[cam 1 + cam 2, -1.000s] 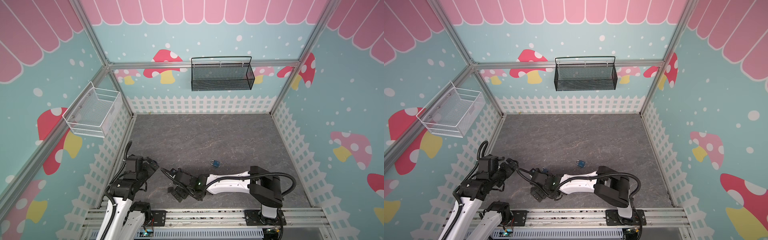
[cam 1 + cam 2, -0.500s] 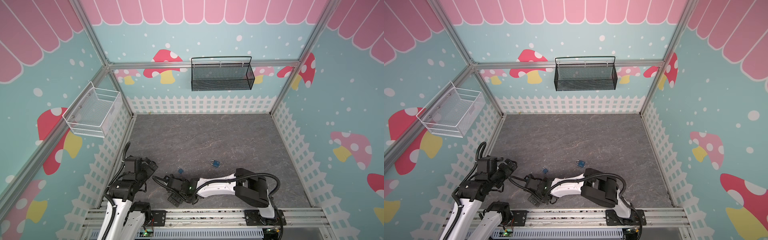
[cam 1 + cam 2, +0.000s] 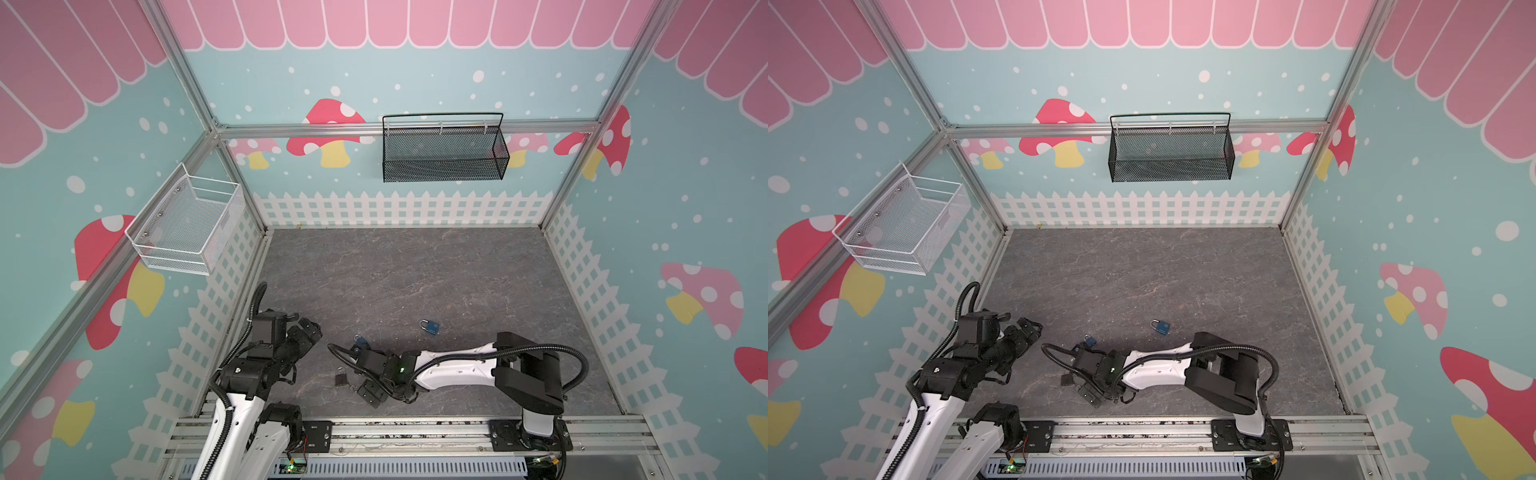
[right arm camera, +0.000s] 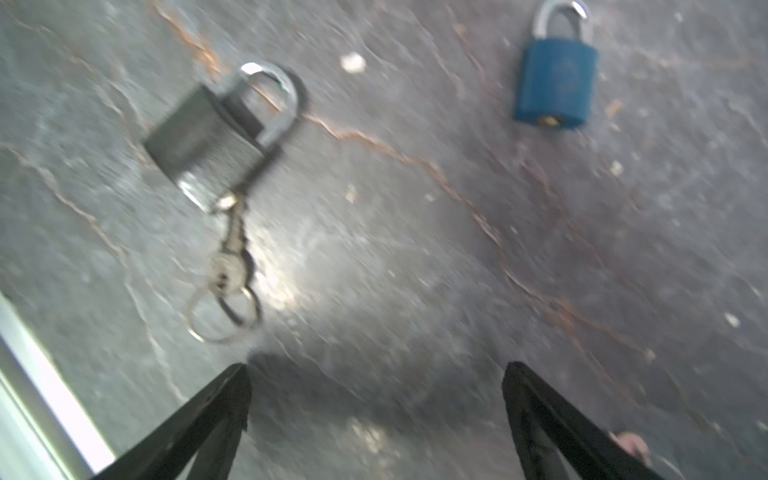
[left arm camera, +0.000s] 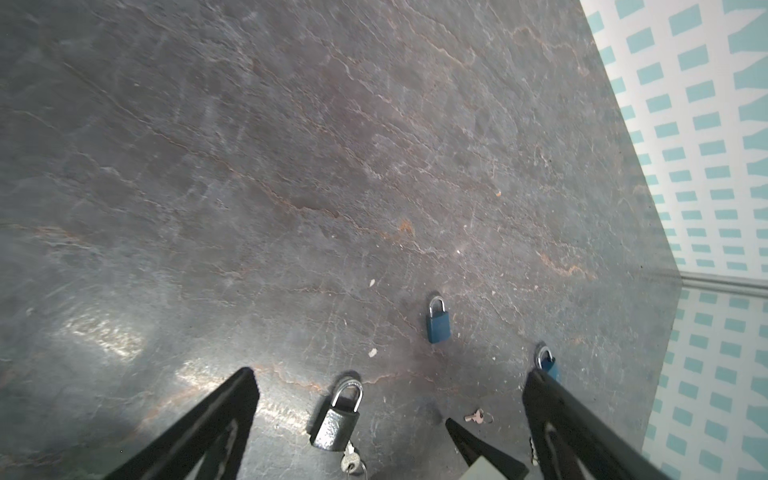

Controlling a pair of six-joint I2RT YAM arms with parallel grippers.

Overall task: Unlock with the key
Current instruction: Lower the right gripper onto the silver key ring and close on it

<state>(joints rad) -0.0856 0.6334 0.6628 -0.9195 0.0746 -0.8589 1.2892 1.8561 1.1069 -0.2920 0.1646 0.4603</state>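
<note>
Hovering with right fingers (image 4: pixel 216 411) spread, nearer than the equally spread left fingers (image 5: pixel 220 415), just right of key (image 4: pixel 230 249) trailing lengthwise from grey padlock (image 4: pixel 203 137).

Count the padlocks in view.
3. The grey padlock, key at its base, lies nearest the front; one blue padlock sits behind the right arm; the second blue padlock lies farther right. Others may hide under it.

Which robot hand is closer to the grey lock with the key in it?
Right. In both top views the right gripper sits just right of the grey padlock; the left gripper is farther off, to its left and farther back.
</note>
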